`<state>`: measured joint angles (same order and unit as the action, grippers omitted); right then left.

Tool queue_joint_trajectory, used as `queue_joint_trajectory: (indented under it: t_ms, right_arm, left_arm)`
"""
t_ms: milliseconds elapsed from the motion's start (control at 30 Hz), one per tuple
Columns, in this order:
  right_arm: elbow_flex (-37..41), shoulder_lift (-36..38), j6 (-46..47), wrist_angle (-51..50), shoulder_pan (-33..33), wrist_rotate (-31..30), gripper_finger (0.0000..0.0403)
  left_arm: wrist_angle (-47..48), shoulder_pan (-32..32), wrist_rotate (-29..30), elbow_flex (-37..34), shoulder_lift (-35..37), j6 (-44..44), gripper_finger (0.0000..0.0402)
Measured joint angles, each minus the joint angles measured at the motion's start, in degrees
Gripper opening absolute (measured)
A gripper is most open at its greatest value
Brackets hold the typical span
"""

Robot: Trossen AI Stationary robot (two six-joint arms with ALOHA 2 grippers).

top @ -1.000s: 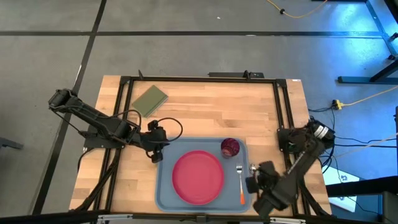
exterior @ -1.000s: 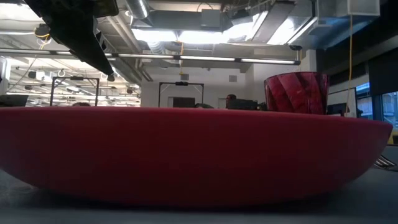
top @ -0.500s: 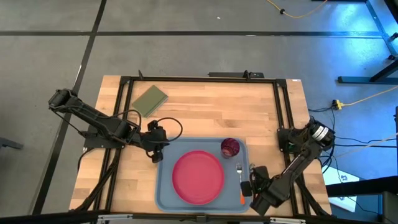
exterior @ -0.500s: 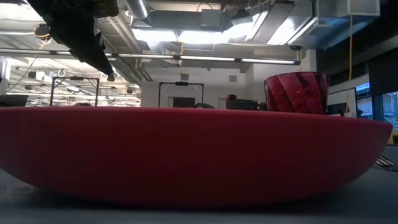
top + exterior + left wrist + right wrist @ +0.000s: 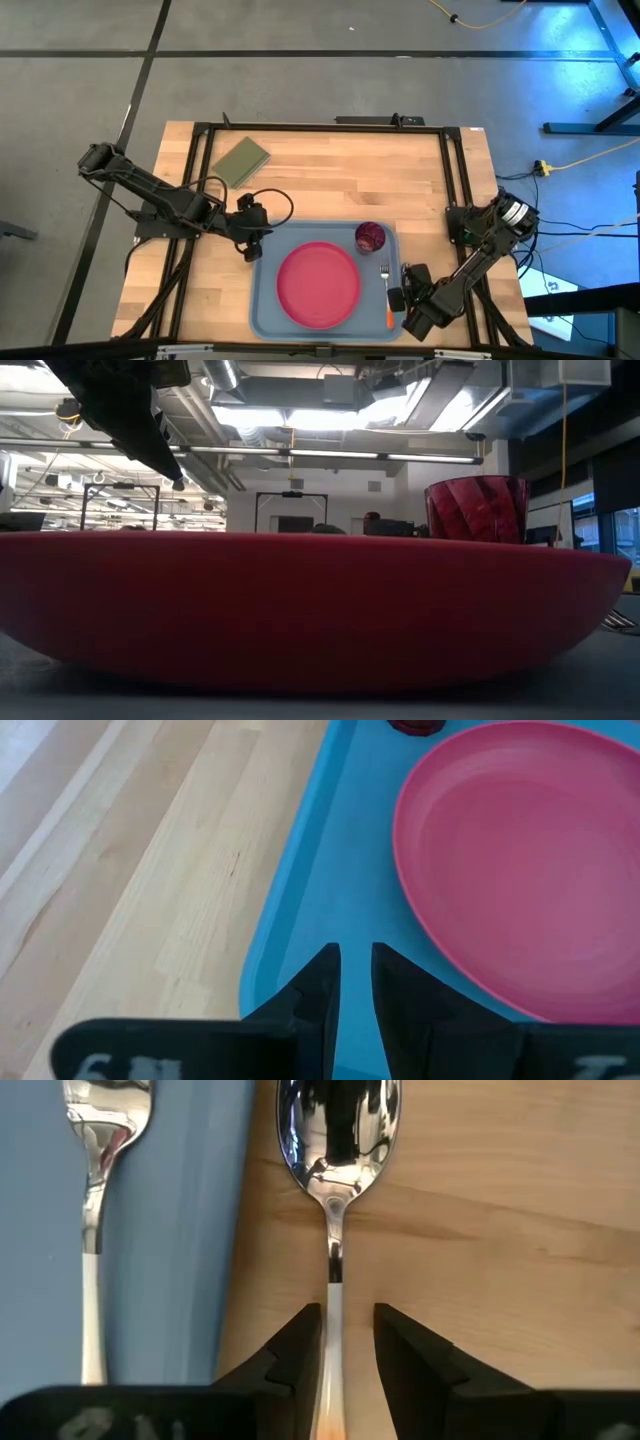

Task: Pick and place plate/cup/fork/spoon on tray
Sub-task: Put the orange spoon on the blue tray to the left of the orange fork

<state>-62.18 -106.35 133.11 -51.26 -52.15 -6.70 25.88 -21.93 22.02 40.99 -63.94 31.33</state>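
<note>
The light-blue tray (image 5: 262, 300) lies at the table's near middle. The pink plate (image 5: 318, 284), the dark red cup (image 5: 370, 237) and the fork (image 5: 386, 290) are on it. The spoon (image 5: 338, 1140) lies on the wood just right of the tray's right rim, bowl toward the far edge. My right gripper (image 5: 347, 1320) is low over the spoon's handle, slightly open, with one finger on each side of it and no touch that I can see. My left gripper (image 5: 355, 965) hovers empty over the tray's left rim (image 5: 300, 900), its fingers almost together.
An olive-green pad (image 5: 241, 160) lies at the far left of the table. Black frame rails (image 5: 455, 180) run along the table's sides. In the low view the plate (image 5: 300, 610) fills the front, with the cup (image 5: 478, 510) behind it. Bare wood lies beyond the tray.
My right gripper has come down low over the spoon's handle. The spoon, fork, plate and cup have stayed where they were.
</note>
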Motion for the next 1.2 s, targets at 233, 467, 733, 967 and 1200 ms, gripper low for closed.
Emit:
queue_joint_trajectory:
  t_ms: [233, 467, 733, 967, 1200]
  right_arm:
    - [0.6, 0.2, -0.1, 0.9, 0.3, 0.0, 0.0100]
    - [0.1, -0.1, -0.1, 0.9, 0.4, -0.9, 0.0051]
    - [0.0, -0.1, -0.1, -0.6, 0.9, -1.0, 0.0013]
    - [0.6, 0.9, -0.2, -6.0, 1.9, -2.0, 0.0009]
    - [-5.6, 4.0, -0.2, -15.8, 2.1, -2.6, 0.0012]
  left_arm:
    - [0.0, 0.0, 0.0, 0.0, 0.0, 0.0, 0.0054]
    - [0.0, 0.0, 0.0, 0.0, 0.0, 0.0, 0.0054]
    - [0.0, 0.0, 0.0, 0.0, 0.0, -0.3, 0.0054]
    - [0.0, 0.0, 0.0, 0.0, 0.0, -0.4, 0.0054]
    - [0.0, 0.0, 0.0, 0.0, 0.0, -0.4, 0.0054]
